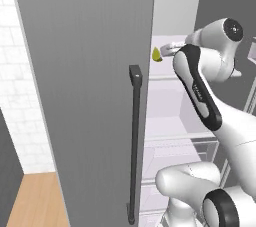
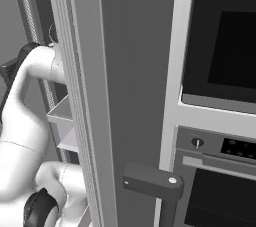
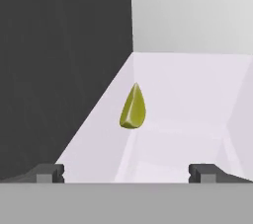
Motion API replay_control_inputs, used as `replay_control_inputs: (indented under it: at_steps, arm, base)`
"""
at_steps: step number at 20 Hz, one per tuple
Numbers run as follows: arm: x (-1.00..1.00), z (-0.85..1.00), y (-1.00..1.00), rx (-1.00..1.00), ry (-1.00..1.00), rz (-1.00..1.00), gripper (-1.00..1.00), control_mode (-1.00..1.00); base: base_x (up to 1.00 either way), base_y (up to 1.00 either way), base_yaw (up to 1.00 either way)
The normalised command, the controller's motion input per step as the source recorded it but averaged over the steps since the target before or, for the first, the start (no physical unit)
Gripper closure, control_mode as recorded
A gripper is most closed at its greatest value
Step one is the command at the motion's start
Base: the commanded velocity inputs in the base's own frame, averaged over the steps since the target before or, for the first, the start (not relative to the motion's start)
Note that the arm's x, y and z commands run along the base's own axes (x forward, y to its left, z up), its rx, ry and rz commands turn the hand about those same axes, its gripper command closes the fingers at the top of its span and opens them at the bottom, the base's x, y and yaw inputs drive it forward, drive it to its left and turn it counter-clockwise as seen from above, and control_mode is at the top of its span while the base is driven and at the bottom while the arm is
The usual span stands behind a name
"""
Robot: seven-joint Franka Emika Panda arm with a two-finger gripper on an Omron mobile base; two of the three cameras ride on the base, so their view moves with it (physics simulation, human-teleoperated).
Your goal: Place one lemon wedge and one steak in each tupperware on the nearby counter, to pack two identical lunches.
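- left base view: we see a tall grey fridge door (image 1: 85, 91), open, with a long dark vertical handle (image 1: 134, 141). past its edge lie pale shelves (image 1: 170, 121). the white arm (image 1: 205, 91) reaches in towards an upper shelf, where a yellow-green lemon wedge (image 1: 157, 54) shows just beside the door's edge, close ahead of the hand. at lower left we note a strip of light wood floor (image 1: 35, 201) under a white tiled wall (image 1: 20, 81).
- right base view: we see the other fridge door edge-on (image 2: 95, 111), with its handle end (image 2: 152, 181) at the bottom. the arm (image 2: 25, 121) bends behind it on the left, beside a pale door bin (image 2: 62, 113). on the right stands a built-in oven stack (image 2: 220, 96) with a dark window and a control panel with a knob (image 2: 197, 143).
- hand view: the gripper (image 3: 126, 172) stands wide open and grasps nothing; its two dark fingertips (image 3: 49, 172) rise at the bottom, far apart. the lemon wedge (image 3: 133, 108) sits on the pale shelf floor (image 3: 188, 119), pointed end up, ahead of the fingertips and apart from them, nearer the dark left wall (image 3: 59, 70).
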Motion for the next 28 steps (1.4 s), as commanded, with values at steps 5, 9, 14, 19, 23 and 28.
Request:
replay_control_inputs:
  at_steps: [5, 9, 14, 19, 23, 28]
  arm:
    - [0.85, -0.04, 0.00, 0.05, 0.09, 0.00, -1.00, -1.00]
    - [0.54, -0.11, 0.00, 0.04, 0.17, 0.00, -1.00, -1.00]
    - [0.56, -0.44, 0.00, 0.05, 0.12, 0.00, -1.00, -1.00]
    - [0.57, -0.18, 0.01, 0.01, 0.00, 0.00, -1.00, -1.00]
    - [0.52, 0.00, 0.09, 0.00, 0.00, 0.00, -1.00, -1.00]
    - [0.09, -0.10, 0.10, 0.00, 0.01, 0.00, -1.00, -1.00]
  base:
    - [0.00, 0.00, 0.00]
    - [0.00, 0.00, 0.00]
    - [0.00, 0.00, 0.00]
    - [0.00, 0.00, 0.00]
    - [0.00, 0.00, 0.00]
    - [0.00, 0.00, 0.00]
